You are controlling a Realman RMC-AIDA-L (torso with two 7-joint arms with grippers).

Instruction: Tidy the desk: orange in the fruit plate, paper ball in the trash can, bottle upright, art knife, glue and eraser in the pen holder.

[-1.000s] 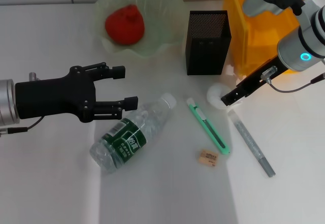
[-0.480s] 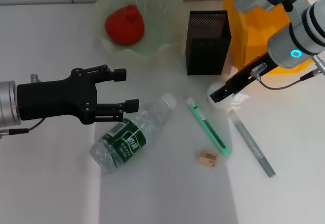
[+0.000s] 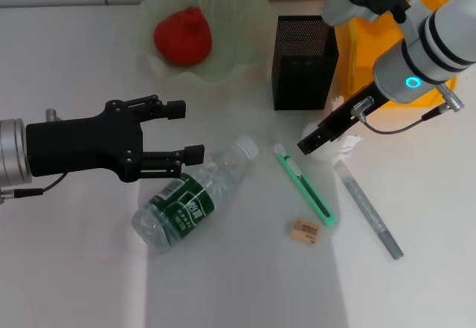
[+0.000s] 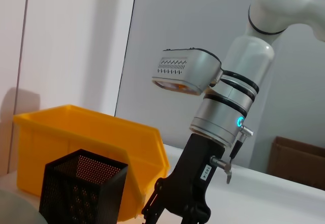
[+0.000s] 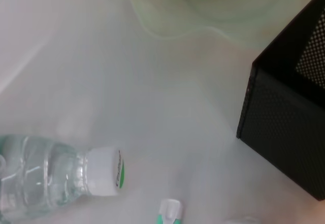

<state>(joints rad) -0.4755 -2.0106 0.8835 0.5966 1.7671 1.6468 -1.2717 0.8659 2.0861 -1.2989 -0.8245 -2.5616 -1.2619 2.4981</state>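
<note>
The orange (image 3: 182, 34) lies in the green fruit plate (image 3: 245, 15). The clear bottle (image 3: 190, 198) lies on its side, cap toward the green art knife (image 3: 303, 184). The grey glue stick (image 3: 370, 210) and the eraser (image 3: 305, 230) lie on the desk. My left gripper (image 3: 184, 129) is open and empty, just above the bottle's label end. My right gripper (image 3: 309, 143) hangs low over the white paper ball (image 3: 346, 142), in front of the black pen holder (image 3: 303, 60). The right wrist view shows the bottle cap (image 5: 104, 171) and the pen holder (image 5: 289, 132).
The yellow bin (image 3: 372, 68) stands behind the pen holder at the back right, under my right arm. It also shows in the left wrist view (image 4: 86, 137), beside the pen holder (image 4: 81, 188) and my right gripper (image 4: 172, 209).
My right gripper has swung left, toward the art knife's near end; the paper ball now shows to its right. The left arm has not moved.
</note>
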